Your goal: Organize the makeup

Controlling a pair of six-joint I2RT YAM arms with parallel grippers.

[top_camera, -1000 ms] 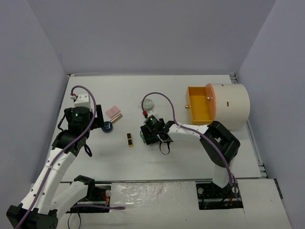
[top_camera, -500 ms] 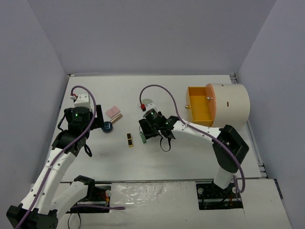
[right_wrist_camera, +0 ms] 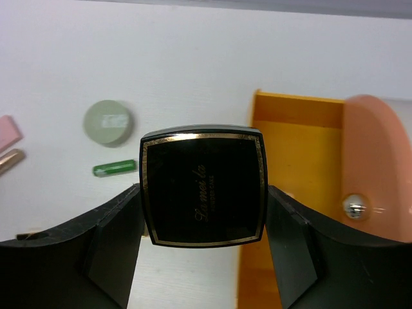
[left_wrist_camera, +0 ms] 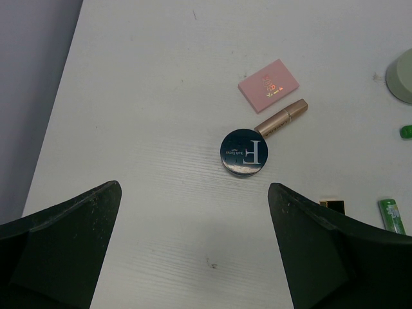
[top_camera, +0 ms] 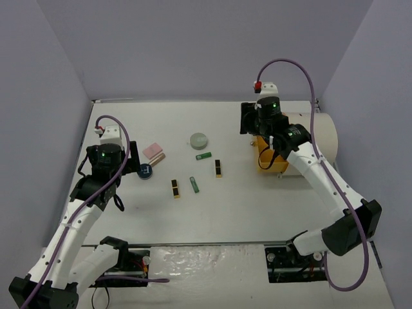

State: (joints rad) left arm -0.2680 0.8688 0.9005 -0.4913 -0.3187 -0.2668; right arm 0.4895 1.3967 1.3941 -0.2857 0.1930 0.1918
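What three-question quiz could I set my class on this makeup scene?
1. True or false: the left gripper is shut.
2. What does the right gripper hold? A pink palette; B black compact; C lipstick.
3. How many green tubes lie on the table?
Key: 1 false; 2 B; 3 two.
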